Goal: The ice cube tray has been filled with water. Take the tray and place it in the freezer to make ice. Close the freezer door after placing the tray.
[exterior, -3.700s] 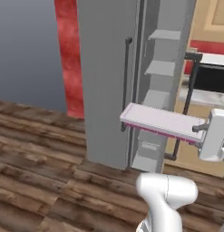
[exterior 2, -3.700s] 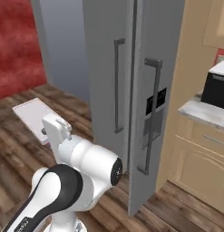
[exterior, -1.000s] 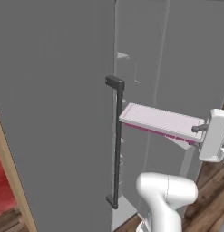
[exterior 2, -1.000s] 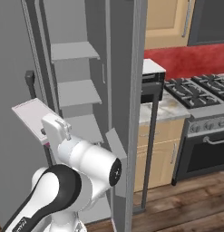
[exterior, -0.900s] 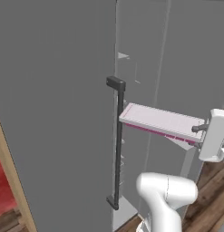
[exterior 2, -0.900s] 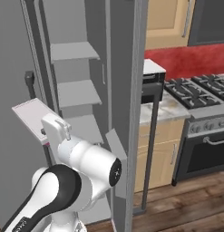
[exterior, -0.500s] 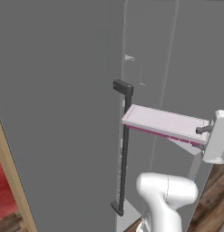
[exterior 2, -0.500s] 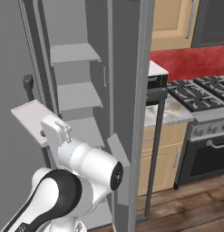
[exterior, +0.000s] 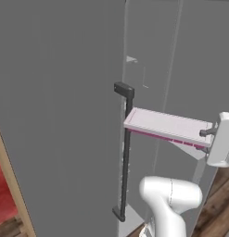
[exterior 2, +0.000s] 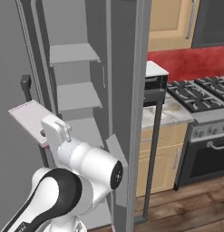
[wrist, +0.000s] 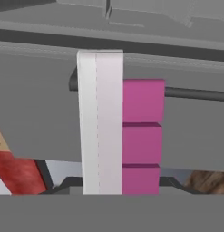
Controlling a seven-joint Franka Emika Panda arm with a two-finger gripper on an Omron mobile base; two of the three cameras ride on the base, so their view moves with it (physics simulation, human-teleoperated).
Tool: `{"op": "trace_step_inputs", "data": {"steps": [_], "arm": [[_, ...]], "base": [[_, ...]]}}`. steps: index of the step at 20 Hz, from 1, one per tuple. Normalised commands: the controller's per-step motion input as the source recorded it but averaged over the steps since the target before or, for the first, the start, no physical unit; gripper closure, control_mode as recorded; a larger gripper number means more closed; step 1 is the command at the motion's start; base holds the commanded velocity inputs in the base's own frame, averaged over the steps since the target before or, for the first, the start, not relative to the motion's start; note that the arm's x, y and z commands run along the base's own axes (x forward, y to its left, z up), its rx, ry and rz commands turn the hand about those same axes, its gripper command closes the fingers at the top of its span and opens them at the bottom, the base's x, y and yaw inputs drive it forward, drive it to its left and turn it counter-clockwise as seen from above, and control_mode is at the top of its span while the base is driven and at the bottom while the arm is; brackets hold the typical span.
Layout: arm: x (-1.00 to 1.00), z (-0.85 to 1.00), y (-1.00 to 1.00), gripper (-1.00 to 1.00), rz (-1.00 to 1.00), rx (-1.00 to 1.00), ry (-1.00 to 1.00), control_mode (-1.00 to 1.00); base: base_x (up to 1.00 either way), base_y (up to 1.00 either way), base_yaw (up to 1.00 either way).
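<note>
The ice cube tray (exterior: pixel 166 125) is a pale pink-white slab with a magenta edge, held level in the air. My gripper (exterior: pixel 205 140) is shut on its right end. In the right base view the tray (exterior 2: pixel 28 115) sticks out to the left of my gripper (exterior 2: pixel 42 133), in front of the open freezer (exterior 2: pixel 76 95) and its pale shelves. The neighbouring door (exterior: pixel 60 115) stands closed on the left, its dark bar handle (exterior: pixel 125 152) just beyond the tray's far end. The hand view shows the tray (wrist: pixel 118 122) edge-on, running toward that handle (wrist: pixel 195 94).
The freezer's open grey door with a bar handle (exterior 2: pixel 152 158) stands edge-on right of the freezer. Beyond it are a counter with a small appliance (exterior 2: pixel 154 81), a stove (exterior 2: pixel 199 95) and wooden cabinets (exterior 2: pixel 170 22). Wood floor (exterior 2: pixel 186 208) lies at lower right.
The whole picture has shifted with the base: the freezer and its door look nearer, and the handle sits about as far right as before in the left base view. The tray stays in my grip, unchanged.
</note>
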Motion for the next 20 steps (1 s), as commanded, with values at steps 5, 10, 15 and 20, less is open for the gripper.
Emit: {"op": "trace_step_inputs", "data": {"steps": [5, 10, 15, 20], "arm": [[0.00, 0.00, 0.00, 1.00, 0.00, 0.00, 0.00, 1.00], [0.00, 0.00, 0.00, 1.00, 0.00, 0.00, 0.00, 1.00], [0.00, 0.00, 0.00, 1.00, 0.00, 0.00, 0.00, 1.00], [0.00, 0.00, 0.00, 1.00, 0.00, 0.00, 0.00, 1.00]], "base": [[0.02, -0.16, 0.07], [-0.07, -0.08, 0.01], [-0.46, -0.05, 0.01], [-0.65, -0.11, 0.01]]}}
